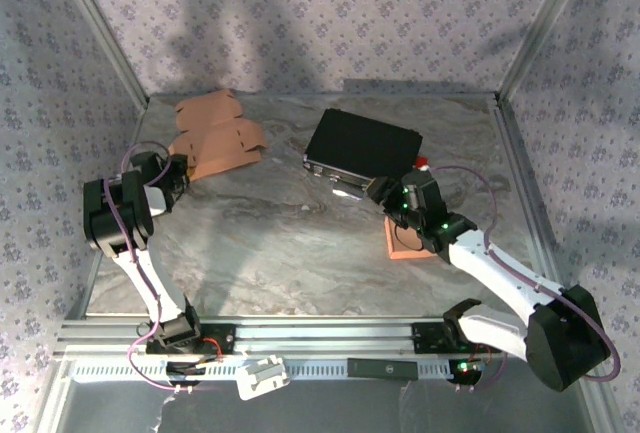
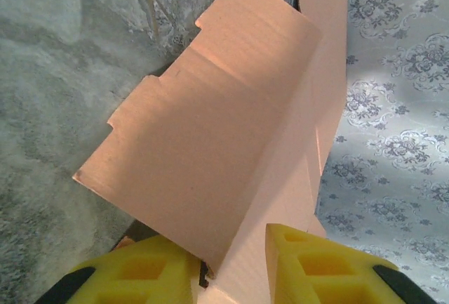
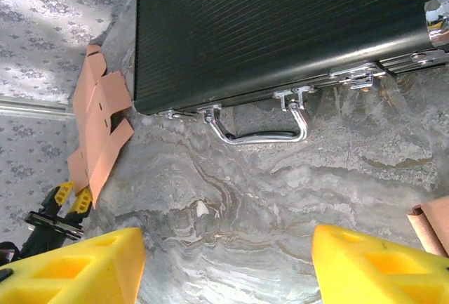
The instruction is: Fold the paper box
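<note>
marble table: left gripper straddles paper box, right gripper gapes.

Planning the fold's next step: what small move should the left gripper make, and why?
Probably close the left gripper on the tan cardboard box blank: its yellow fingers straddle the raised fold, while the open right gripper sits away by the black hard case.

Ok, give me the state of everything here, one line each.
Paper box, not folded up yet, one panel creased upward.
Black case, shut, lying flat, handle down.
Left fingers, closing on the paper box's edge.
Right fingers, open, holding nothing.
</note>
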